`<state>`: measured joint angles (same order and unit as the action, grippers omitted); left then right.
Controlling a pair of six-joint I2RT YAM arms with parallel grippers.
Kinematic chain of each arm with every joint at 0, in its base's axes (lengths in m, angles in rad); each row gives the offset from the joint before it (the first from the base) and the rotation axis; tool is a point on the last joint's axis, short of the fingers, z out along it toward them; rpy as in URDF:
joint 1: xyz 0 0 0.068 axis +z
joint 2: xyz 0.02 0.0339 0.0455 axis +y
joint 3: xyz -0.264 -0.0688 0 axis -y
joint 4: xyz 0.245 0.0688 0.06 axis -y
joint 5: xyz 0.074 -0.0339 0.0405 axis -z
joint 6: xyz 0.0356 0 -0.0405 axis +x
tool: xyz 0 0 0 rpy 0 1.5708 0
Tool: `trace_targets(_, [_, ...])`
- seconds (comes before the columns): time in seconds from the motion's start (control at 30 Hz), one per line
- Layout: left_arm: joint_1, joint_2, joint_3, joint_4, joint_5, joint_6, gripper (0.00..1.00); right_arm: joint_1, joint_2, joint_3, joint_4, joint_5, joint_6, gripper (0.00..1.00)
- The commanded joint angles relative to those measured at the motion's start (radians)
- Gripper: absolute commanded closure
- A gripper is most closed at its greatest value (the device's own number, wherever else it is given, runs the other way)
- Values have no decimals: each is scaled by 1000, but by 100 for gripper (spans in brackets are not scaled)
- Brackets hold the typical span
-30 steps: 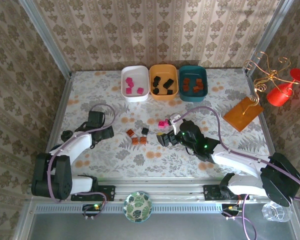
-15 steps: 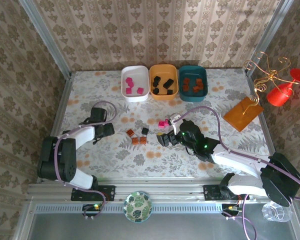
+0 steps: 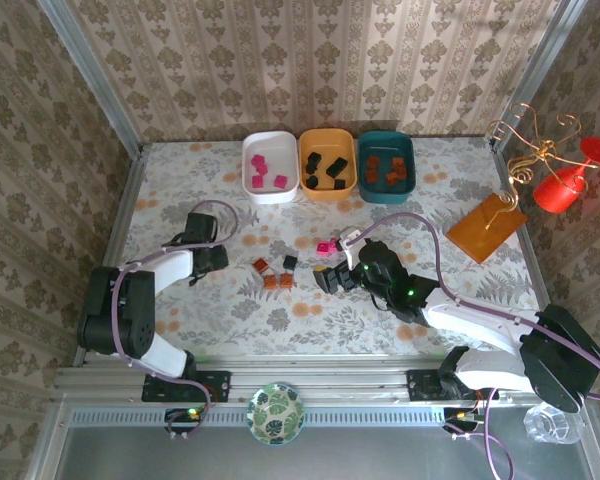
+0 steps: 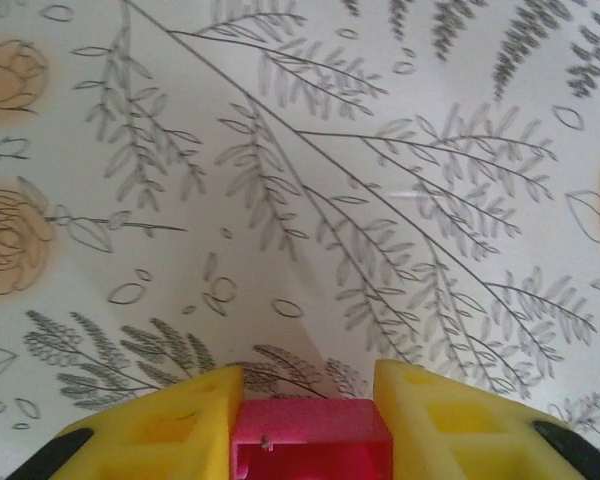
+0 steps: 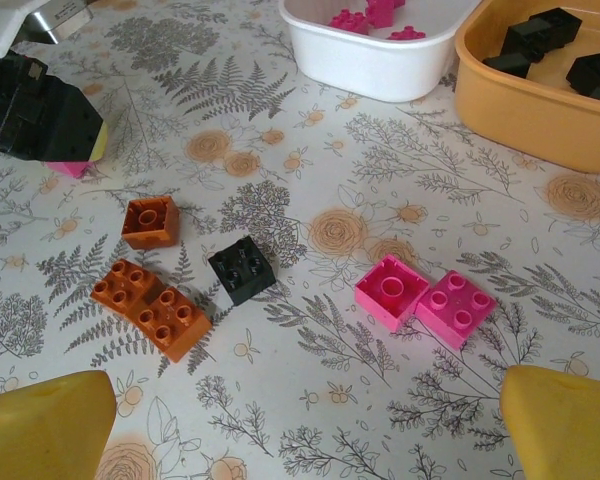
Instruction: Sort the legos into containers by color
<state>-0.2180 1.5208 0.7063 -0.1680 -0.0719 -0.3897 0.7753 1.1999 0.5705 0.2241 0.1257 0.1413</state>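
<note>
**Operator:** State the boundaries and open room on the bench (image 3: 180, 190).

**Technician:** Wallpapered walls (image 3: 310, 60) close the left, far and right edges. A metal rail (image 3: 310, 378) runs along the near edge. The white tray (image 3: 270, 196), orange-yellow tray (image 3: 327, 193) and teal tray (image 3: 386, 196) stand close together in a row at the middle of the far edge. An orange card (image 3: 486, 228) lies near the right edge. Open floral surface runs along the left edge, and in a strip between the trays and the loose bricks.

**Operator:** State of each hand?

**Technician:** The left hand (image 4: 308, 392) has its yellow fingers (image 4: 180, 420) clamped on one magenta brick (image 4: 310, 440). It is low over the bench, left of centre and apart from the left edge. The brick spans the gap between the fingers; which way its studs face cannot be told. The right hand (image 5: 300, 430) is spread wide with nothing between its fingers, near the bench centre.

**Operator:** Orientation of the task items?

**Technician:** Each tray's long axis runs from far edge to near edge. White holds magenta pieces, orange-yellow holds black, teal holds orange-brown. The loose legos lie near the bench centre, all studs up but one orange-brown and one magenta brick, which lie underside up.
- Two orange-brown bricks (image 5: 175, 322) touch, and their joint long axis runs left to right.
- A third orange-brown brick (image 5: 150, 220) lies near them.
- The black brick (image 5: 242, 270) lies apart, a corner toward the near edge.
- Two magenta bricks (image 5: 455, 308) touch side by side.
</note>
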Motion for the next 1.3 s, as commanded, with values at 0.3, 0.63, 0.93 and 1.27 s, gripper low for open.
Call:
trace_targets(0.3, [-103, 7, 277, 65, -63, 25, 67, 7, 8, 26, -15, 30, 20, 0])
trace_targets(0.63, [-126, 397, 730, 45, -24, 65, 67, 7, -4, 25, -24, 68, 21, 0])
trace_targets(0.93, [-124, 636, 1101, -116, 40, 86, 40, -27, 94, 98, -131, 181, 105, 0])
trace_targets(1.27, [-157, 177, 593, 114, 188, 21, 26, -90, 317, 279, -339, 130, 229, 4])
